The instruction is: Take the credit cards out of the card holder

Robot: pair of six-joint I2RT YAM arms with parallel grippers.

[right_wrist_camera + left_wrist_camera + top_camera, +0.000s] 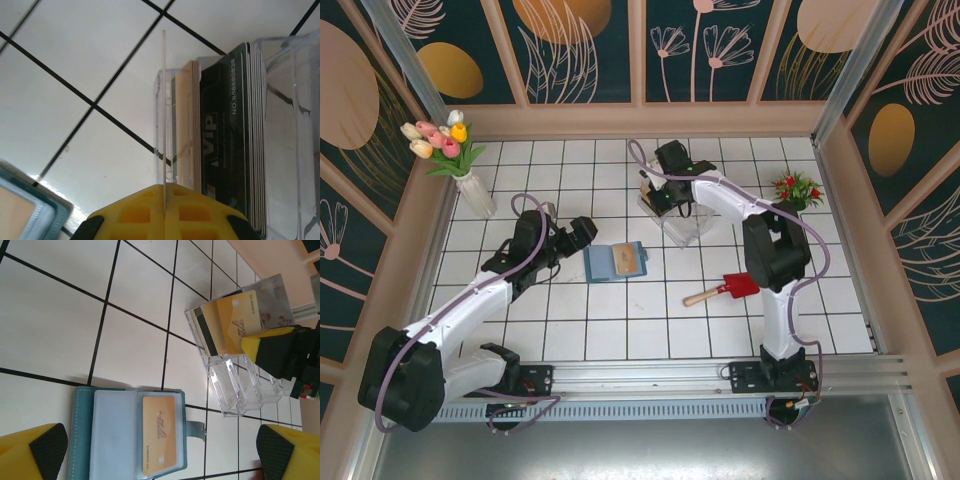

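Observation:
The card holder (pixel 616 262) lies open on the white tiles, slate-blue with a side tab. In the left wrist view the card holder (pixel 100 440) has clear sleeves, and one tan credit card (pixel 160 432) sits in the right one. My left gripper (pixel 586 233) hovers just left of it, open, its fingertips (pixel 46 450) pointing toward the holder without touching. My right gripper (pixel 164 187) is shut on a thin credit card (pixel 164 105) seen edge-on, at the left wall of the clear plastic box (pixel 295 125). More credit cards (pixel 225 135), dark and tan, stand inside.
A red-bladed toy shovel (pixel 725 290) lies right of the holder. A vase of tulips (pixel 470 180) stands at the back left and a small red-flowered plant (pixel 797 187) at the back right. The clear box (pixel 678 222) sits behind the holder. Wooden walls ring the table.

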